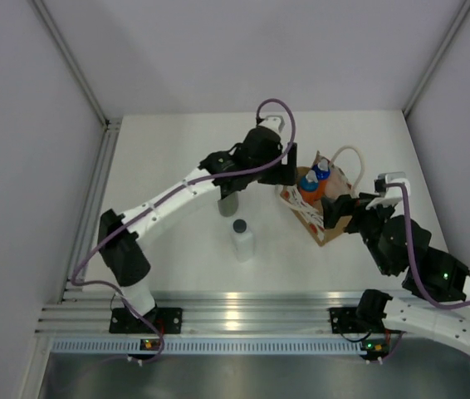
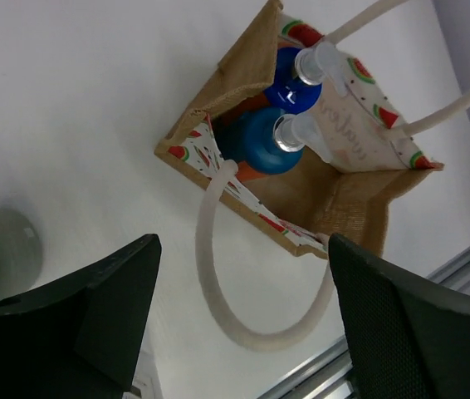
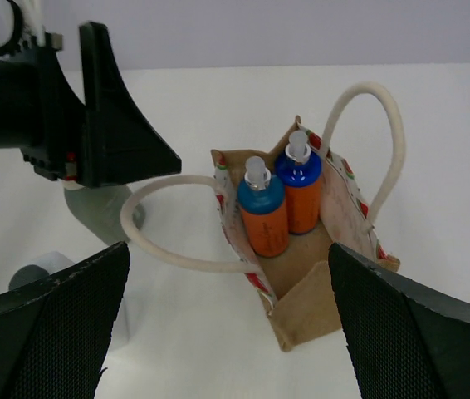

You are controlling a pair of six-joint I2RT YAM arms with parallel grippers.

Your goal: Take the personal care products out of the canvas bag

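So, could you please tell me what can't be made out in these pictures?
- Grey-green bottle: in the top view, its pump is hidden under the left arm; in the left wrist view, it is cut off by the left edge.
- White bottle: in the right wrist view, it is mostly behind a finger of the right end effector.
- Canvas bag: in the left wrist view, the panel's lettering is too blurred to read.

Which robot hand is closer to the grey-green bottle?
Left. The left gripper hovers open between the grey-green bottle and the canvas bag; the right gripper sits open on the bag's far side.
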